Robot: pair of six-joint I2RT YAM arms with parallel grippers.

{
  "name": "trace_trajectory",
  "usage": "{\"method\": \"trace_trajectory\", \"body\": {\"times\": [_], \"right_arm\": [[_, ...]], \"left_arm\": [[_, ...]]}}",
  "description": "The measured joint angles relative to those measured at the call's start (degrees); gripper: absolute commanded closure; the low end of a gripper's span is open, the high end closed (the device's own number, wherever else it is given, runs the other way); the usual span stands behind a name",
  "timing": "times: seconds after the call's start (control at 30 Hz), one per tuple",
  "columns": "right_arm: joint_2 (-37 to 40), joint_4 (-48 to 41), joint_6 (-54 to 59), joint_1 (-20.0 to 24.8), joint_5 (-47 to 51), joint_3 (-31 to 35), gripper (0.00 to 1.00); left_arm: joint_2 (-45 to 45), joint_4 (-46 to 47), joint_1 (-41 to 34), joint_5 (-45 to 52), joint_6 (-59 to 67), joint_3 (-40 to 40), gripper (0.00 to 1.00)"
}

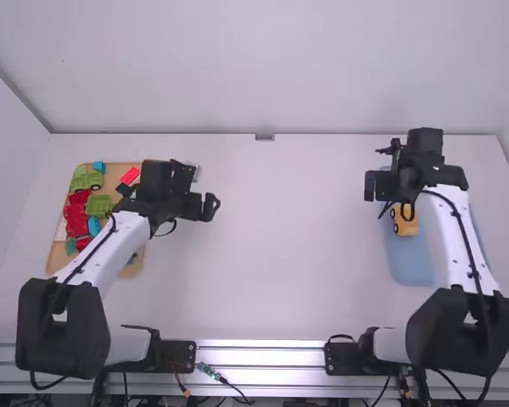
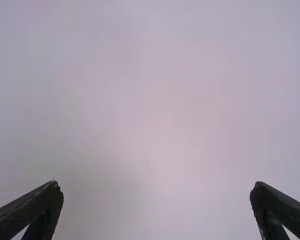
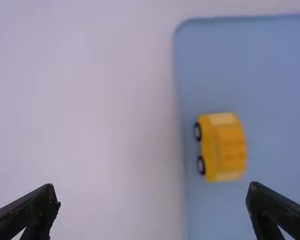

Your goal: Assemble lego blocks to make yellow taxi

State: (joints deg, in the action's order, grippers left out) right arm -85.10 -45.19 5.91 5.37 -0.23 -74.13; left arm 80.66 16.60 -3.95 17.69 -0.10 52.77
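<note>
the blue tray (image 1: 411, 269) holds the yellow taxi (image 1: 405, 227), close to one edge, its wheels facing that edge. the brown tray (image 1: 114, 175) holds red (image 1: 78, 222), green (image 1: 99, 205) and blue pieces (image 1: 98, 167). the left gripper (image 1: 210, 207) and right gripper (image 1: 371, 186) both have fingers spread wide, nothing between them.

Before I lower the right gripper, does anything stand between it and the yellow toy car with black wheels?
Nothing visible stands between the open right gripper and the yellow car on the flat blue mat. The car sits off-centre between the fingers, so realigning first seems wise.
</note>
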Motion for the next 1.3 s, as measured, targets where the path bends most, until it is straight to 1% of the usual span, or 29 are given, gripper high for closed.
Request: {"method": "trace_trajectory", "body": {"times": [0.1, 0.23, 0.33, 0.57, 0.67, 0.73, 1.0, 1.1, 1.17, 1.27, 1.3], "right_arm": [[1.33, 1.77, -1.18, -2.73, -0.09, 0.50, 0.06], [4.04, 4.15, -3.21, -4.57, 0.04, 2.73, 0.11], [6.38, 6.25, -4.42, -5.42, -0.04, 4.90, 0.15], [11.82, 11.80, -5.53, -5.51, 0.00, 10.43, 0.26], [15.41, 15.41, -5.57, -5.46, 0.11, 14.01, 0.32], [17.38, 17.29, -5.53, -5.44, -0.02, 15.87, 0.36], [27.32, 27.08, -5.66, -5.46, 0.07, 25.55, 0.53], [31.74, 31.54, -5.70, -5.46, 0.11, 29.92, 0.61], [33.77, 33.44, -5.62, -5.46, 0.07, 31.91, 0.64], [38.93, 38.40, -5.66, -5.46, 0.02, 36.89, 0.73], [39.69, 39.19, -5.73, -5.46, 0.00, 37.66, 0.74]], "left_arm": [[-1.99, -1.01, 0.74, -1.53, -0.13, 0.46, 0.06], [-4.70, -3.61, 3.28, -4.09, -0.13, -1.44, 0.11], [-6.86, -5.66, 4.00, -6.40, -0.13, -3.98, 0.15], [-12.41, -11.56, 4.00, -11.37, -0.13, -9.97, 0.27], [-16.59, -15.52, 4.00, -14.51, -0.11, -13.79, 0.34], [-18.58, -16.46, 4.00, -15.43, -0.11, -15.52, 0.37], [-28.83, -16.50, 4.00, -16.98, -0.13, -26.01, 0.55], [-33.51, -16.50, 3.98, -17.05, -0.11, -30.51, 0.64], [-35.60, -16.50, 4.00, -17.18, -0.13, -32.44, 0.67], [-40.65, -16.50, 4.00, -17.40, -0.11, -37.35, 0.75], [-41.24, -16.50, 4.00, -17.38, -0.13, -37.97, 0.76]]}}
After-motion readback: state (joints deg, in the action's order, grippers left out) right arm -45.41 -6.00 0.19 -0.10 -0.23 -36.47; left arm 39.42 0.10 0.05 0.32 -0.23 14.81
